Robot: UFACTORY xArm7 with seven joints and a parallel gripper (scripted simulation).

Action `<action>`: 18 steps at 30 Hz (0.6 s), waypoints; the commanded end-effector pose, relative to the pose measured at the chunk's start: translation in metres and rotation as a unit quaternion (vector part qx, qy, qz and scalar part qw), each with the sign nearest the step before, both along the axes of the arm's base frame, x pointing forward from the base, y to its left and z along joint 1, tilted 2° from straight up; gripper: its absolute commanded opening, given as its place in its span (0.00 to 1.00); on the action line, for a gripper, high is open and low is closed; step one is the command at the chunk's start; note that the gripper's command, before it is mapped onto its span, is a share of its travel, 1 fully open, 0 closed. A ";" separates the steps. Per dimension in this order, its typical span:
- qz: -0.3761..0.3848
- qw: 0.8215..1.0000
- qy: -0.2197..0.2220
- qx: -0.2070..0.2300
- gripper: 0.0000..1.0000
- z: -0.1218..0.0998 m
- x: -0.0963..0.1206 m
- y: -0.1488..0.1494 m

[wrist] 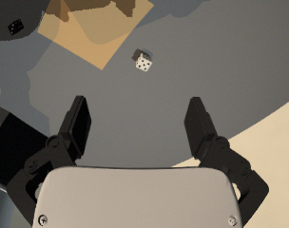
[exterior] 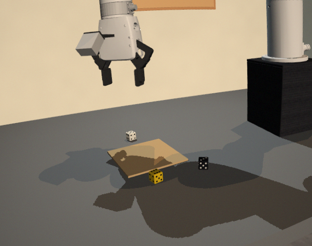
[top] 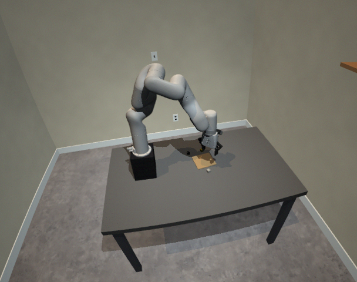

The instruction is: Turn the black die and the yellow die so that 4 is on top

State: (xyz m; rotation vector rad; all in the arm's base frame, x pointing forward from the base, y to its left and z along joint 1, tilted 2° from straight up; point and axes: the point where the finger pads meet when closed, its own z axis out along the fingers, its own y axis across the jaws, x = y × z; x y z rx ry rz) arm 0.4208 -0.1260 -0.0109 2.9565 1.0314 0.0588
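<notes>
My gripper (top: 209,152) (exterior: 123,85) (wrist: 138,108) is open and empty, high above the table, fingers pointing down. The tan mat (top: 199,164) (exterior: 174,155) (wrist: 94,57) lies on the table. The yellow die (top: 201,150) (exterior: 156,176) is off the mat, close to its edge, with what looks like 6 on top; a finger partly hides it in the top view. The black die (top: 188,152) (exterior: 203,163) (wrist: 15,27) is off the mat; a side shows 5, its top is hard to read. The white die (top: 208,170) (exterior: 131,136) (wrist: 144,63) is off the mat's opposite side, apparently 5 up.
The arm's black base block (top: 144,167) (exterior: 265,98) (wrist: 16,147) stands on the dark table (top: 178,197), on the black die's side of the mat. Arm shadows fall across the mat and around the dice. An orange-brown panel (top: 356,68) (exterior: 177,3) is up on the wall.
</notes>
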 end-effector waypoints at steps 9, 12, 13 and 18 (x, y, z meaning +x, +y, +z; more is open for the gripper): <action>-0.001 1.000 -0.001 -0.004 1.00 -0.044 0.004 -0.001; -0.001 1.000 -0.001 -0.004 1.00 -0.071 0.006 -0.002; -0.001 1.000 -0.001 -0.004 1.00 -0.079 0.007 -0.002; -0.001 1.000 -0.001 -0.004 1.00 -0.107 0.009 -0.003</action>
